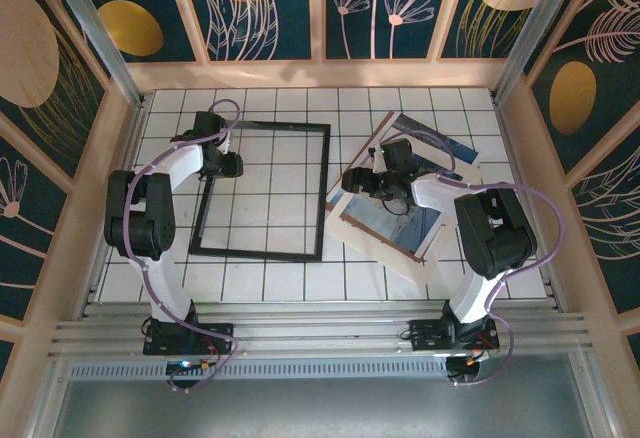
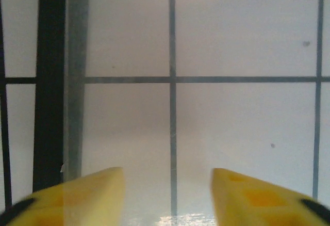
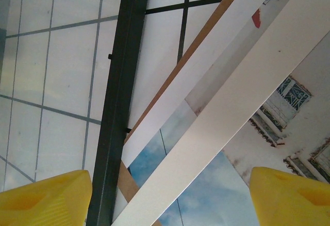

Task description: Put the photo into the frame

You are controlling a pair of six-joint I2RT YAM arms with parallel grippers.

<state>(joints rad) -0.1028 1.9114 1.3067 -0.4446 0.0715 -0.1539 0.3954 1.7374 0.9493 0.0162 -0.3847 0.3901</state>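
The top external camera looks steeply down from high at the near side. Both wrist cameras sit close over the table, each catching an edge of the frame.

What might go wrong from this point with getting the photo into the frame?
The mat lies across the photo, so the open right pincer may pinch both sheets or crease the print. Both sit close to the frame; dragging them could shove it, and the open left pincer isn't gripping it.
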